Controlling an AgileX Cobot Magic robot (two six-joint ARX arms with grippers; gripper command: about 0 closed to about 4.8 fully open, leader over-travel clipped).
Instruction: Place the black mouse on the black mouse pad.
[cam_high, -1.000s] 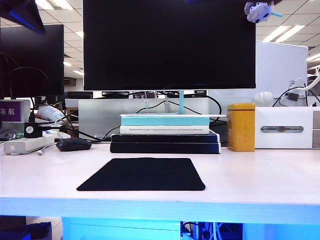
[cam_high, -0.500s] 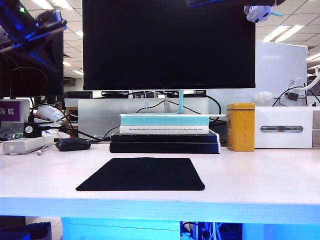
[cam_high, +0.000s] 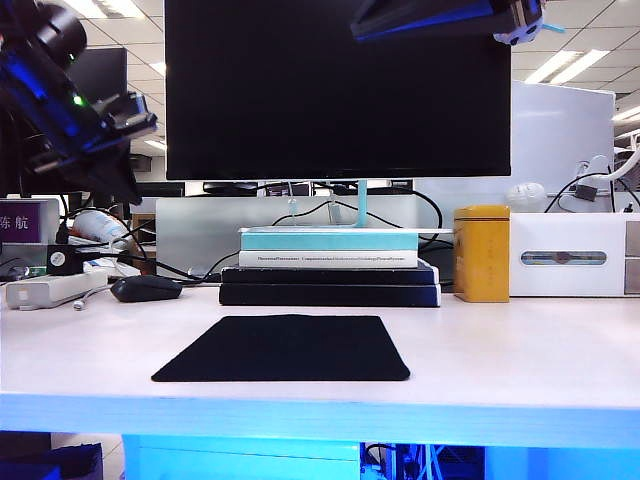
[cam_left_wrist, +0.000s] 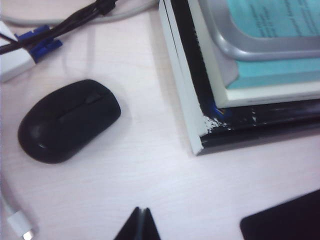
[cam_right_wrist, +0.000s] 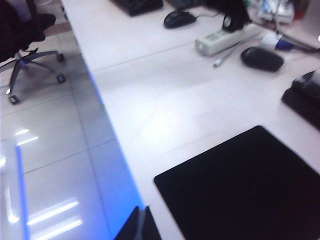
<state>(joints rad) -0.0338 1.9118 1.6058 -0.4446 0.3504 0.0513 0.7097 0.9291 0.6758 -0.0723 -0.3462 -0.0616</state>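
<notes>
The small matte black oval mouse (cam_high: 146, 289) lies untouched at the table's (cam_high: 500, 350) far left, beyond the flat black rectangular mouse pad (cam_high: 282, 348), the empty closed left pincer (cam_left_wrist: 139, 225) above it for pickup, the closed right pincer (cam_right_wrist: 138, 223) high over the pad's near edge.

1. Monitor (cam_high: 338, 90) stands on a stack of books (cam_high: 330, 268).
2. Yellow tin (cam_high: 482, 254) just right of the books.
3. White box (cam_high: 572, 256) beside the tin.
4. Power strip (cam_high: 55, 289) at far left.

Black mouse (cam_high: 147, 289) beside black mouse pad (cam_high: 283, 348)
</notes>
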